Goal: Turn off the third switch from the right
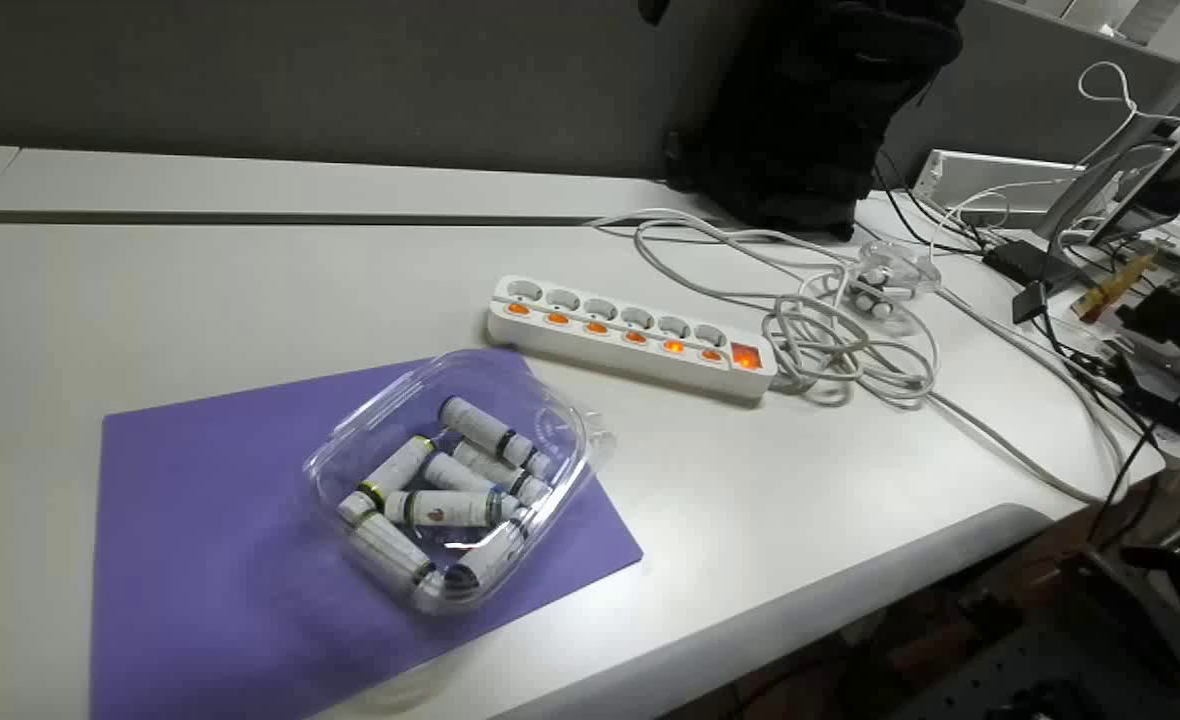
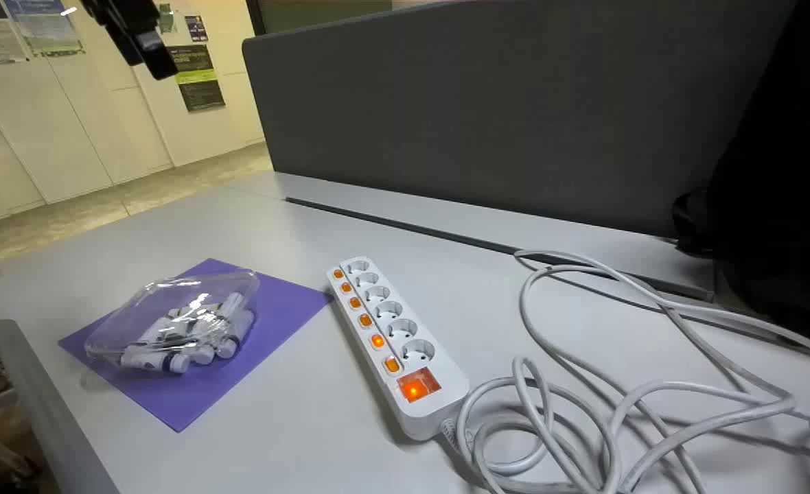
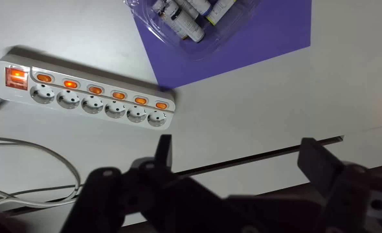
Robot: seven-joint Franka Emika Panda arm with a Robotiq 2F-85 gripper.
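A long white power strip (image 1: 620, 350) lies on the table in both exterior views (image 2: 395, 343) and the wrist view (image 3: 84, 94). Counting small orange rockers from the cord end, the third switch from the right (image 1: 635, 337) looks unlit, also in the wrist view (image 3: 95, 90). The second small rocker (image 3: 70, 84) glows; it is third if the large lit main switch (image 3: 16, 78) is counted. My gripper (image 3: 237, 145) is open and empty, off the strip's far end from the cord. Its black fingers (image 2: 154, 55) show high above the table in an exterior view.
A clear plastic box (image 1: 450, 480) of small bottles stands on a purple sheet (image 1: 200, 540) beside the strip. Looped white cables (image 1: 830, 335) lie at the cord end. A grey partition (image 2: 487, 110) and a black backpack (image 1: 800, 110) stand behind; the table has a slot (image 1: 250, 217).
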